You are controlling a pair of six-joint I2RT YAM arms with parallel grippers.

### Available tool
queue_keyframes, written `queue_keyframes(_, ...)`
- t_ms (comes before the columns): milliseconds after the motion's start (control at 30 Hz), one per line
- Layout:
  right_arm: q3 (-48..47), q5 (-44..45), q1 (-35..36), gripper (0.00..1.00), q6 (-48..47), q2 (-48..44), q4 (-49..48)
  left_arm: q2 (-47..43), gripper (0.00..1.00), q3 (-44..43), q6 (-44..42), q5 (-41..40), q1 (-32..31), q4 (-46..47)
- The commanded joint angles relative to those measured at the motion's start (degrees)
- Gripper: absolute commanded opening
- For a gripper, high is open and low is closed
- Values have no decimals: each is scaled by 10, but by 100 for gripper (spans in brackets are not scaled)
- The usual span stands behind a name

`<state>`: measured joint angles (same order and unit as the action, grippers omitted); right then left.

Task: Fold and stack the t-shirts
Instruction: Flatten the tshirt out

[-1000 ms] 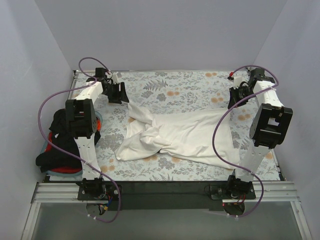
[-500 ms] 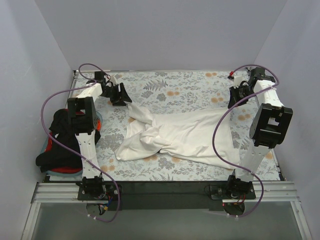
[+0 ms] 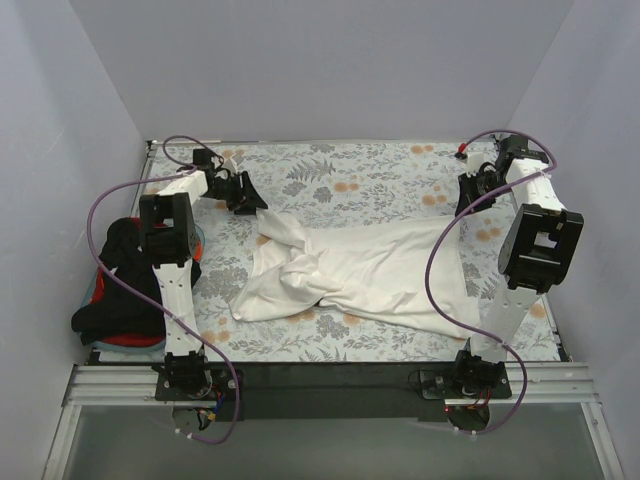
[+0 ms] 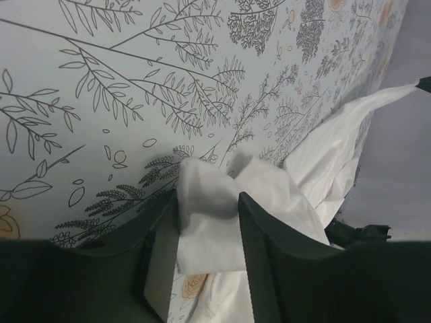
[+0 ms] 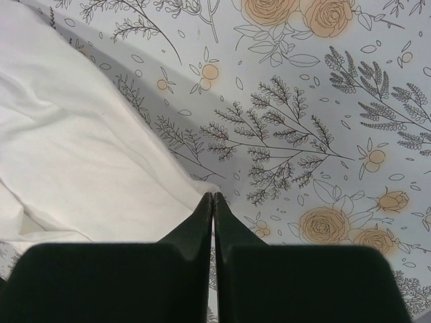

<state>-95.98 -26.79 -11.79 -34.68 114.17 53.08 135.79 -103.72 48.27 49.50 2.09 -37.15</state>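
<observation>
Off-white t-shirt (image 3: 350, 270): crumpled at mid-bench (image 3: 380, 170); judged light, limp, easily bunched. Take by corners or hem.
Left jaws: closing on far-left corner.
Right jaws: pressed together on far-right corner.
Count: one off-white; one heap (image 3: 110, 305), left edge, showing black, red, teal.

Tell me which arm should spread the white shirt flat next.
Left. The left fingers are closing on a bunch of the off-white t-shirt at its far corner, while the right fingers are shut on the shirt's far-right corner.
</observation>
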Motion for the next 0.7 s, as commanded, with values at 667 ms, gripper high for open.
queue_keyframes(667, -308, -40, -59, 1, 70, -105, -23, -263, 0, -170, 11, -84, 55, 153)
